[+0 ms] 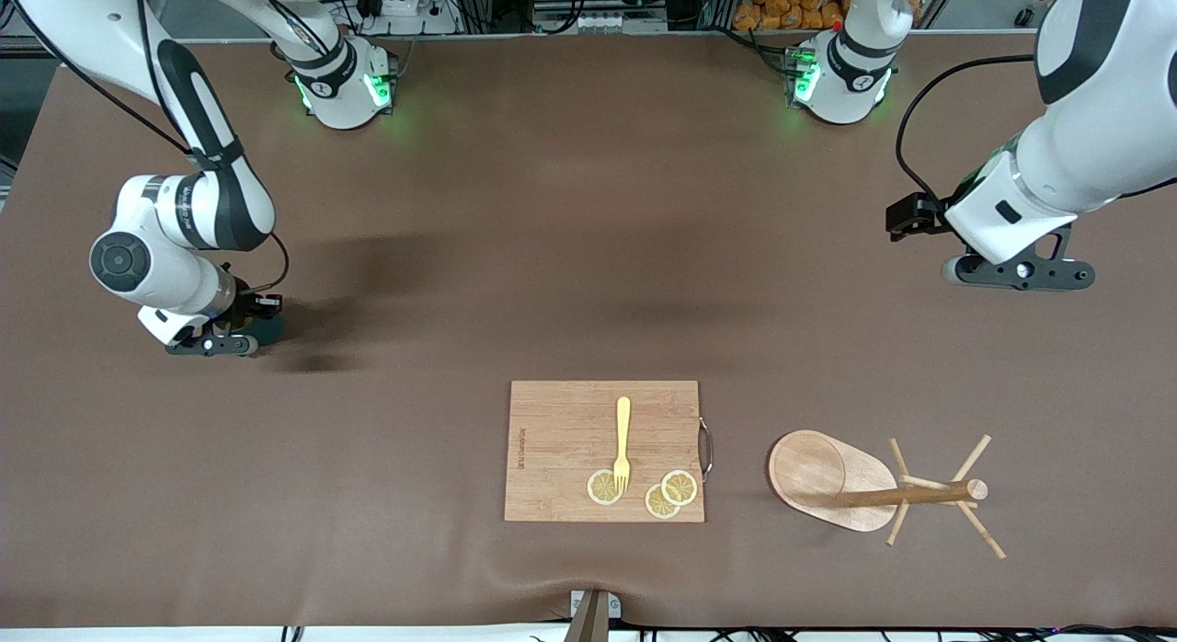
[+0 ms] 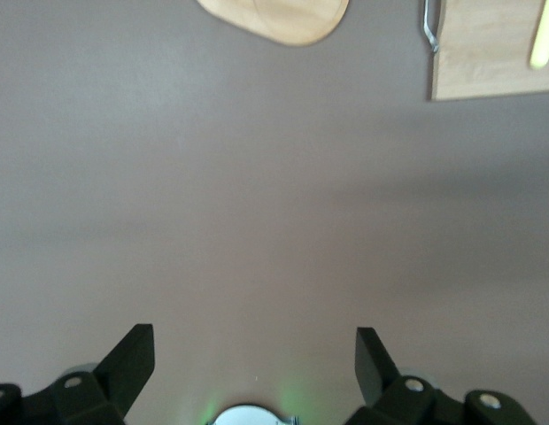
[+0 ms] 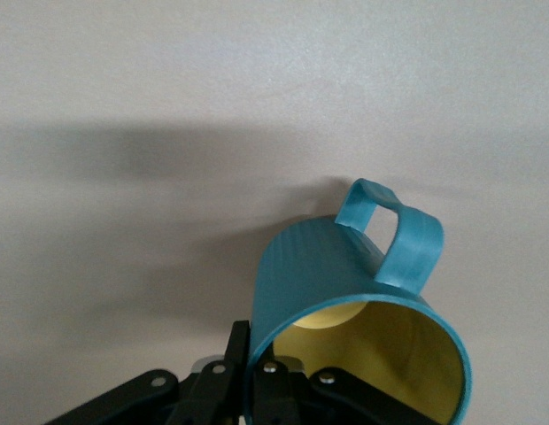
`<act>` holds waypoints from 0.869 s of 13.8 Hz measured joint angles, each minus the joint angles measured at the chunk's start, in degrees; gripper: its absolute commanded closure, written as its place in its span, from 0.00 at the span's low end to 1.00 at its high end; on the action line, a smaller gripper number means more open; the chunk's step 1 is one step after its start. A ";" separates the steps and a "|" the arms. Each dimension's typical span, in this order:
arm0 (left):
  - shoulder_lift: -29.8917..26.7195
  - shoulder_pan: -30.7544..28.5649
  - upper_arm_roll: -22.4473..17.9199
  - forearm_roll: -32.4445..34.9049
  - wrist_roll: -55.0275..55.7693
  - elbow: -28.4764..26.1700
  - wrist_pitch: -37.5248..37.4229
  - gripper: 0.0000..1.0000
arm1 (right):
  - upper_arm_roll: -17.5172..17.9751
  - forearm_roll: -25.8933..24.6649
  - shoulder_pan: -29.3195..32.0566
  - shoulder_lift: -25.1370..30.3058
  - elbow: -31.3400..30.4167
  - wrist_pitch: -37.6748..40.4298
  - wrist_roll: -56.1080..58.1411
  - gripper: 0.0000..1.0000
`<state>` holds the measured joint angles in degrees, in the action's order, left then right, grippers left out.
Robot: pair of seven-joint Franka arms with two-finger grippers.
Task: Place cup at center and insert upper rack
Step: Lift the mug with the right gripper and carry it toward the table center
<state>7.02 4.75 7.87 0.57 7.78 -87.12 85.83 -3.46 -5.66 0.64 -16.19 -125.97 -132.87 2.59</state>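
Front view: the right end effector (image 1: 216,340) sits low at the right arm's end of the counter (image 1: 552,256), hiding the cup. The upper rack (image 1: 878,486) stands upright beside the cutting board (image 1: 570,440), toward the left arm's end. The left end effector (image 1: 1019,272) waits above bare counter.

Left wrist view: its fingers (image 2: 133,359) spread wide, holding nothing — ready for the rack.

Right wrist view: fingers clamped across the cup (image 3: 354,310) wall at the rim — probably a grip for carrying it to the center.

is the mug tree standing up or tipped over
Standing up: the mug tree stands upright beside the cutting board, post pointing up, base flat on the table.
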 measured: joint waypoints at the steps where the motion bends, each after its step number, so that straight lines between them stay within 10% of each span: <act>1: -0.31 -0.03 0.00 0.00 0.00 0.02 0.98 0.00 | 0.18 0.24 -0.46 0.68 0.20 1.10 -0.04 1.00; 12: -2.34 -0.40 -0.05 0.00 0.07 -0.01 6.23 0.00 | 1.24 11.54 -17.10 7.37 0.59 10.40 -24.53 1.00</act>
<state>4.67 4.35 7.82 0.57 7.85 -87.13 92.06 -2.21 5.88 -16.46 -8.82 -125.38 -122.46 -21.94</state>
